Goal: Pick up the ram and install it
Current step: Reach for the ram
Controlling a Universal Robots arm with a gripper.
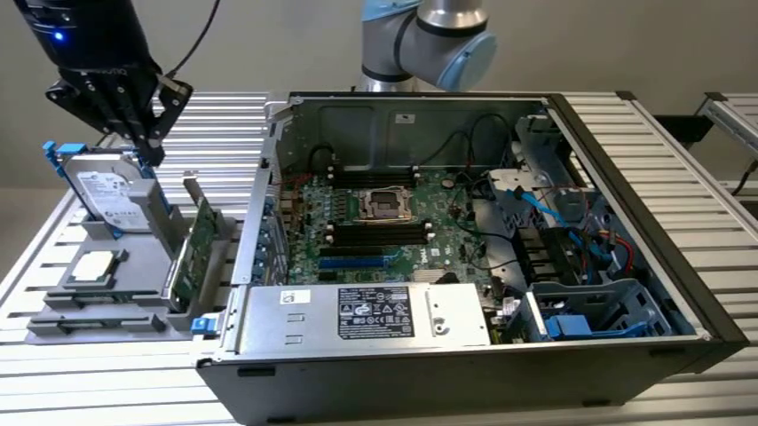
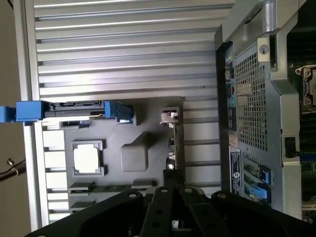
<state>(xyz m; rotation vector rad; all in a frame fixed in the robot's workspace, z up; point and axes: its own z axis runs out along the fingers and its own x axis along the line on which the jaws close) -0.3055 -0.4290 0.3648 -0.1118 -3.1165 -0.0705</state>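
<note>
Ribbed metal table (silvery), beige wall

Dark green ram, grey tray (blue bracket)

On the wrist view I could make out the ram only as a thin green strip in the grey holder, with one end hidden behind the gripper. The hard drive's blue carrier ran off the picture's edge, as did the computer case. On the exterior view, the arm was cut off at the top.
</note>
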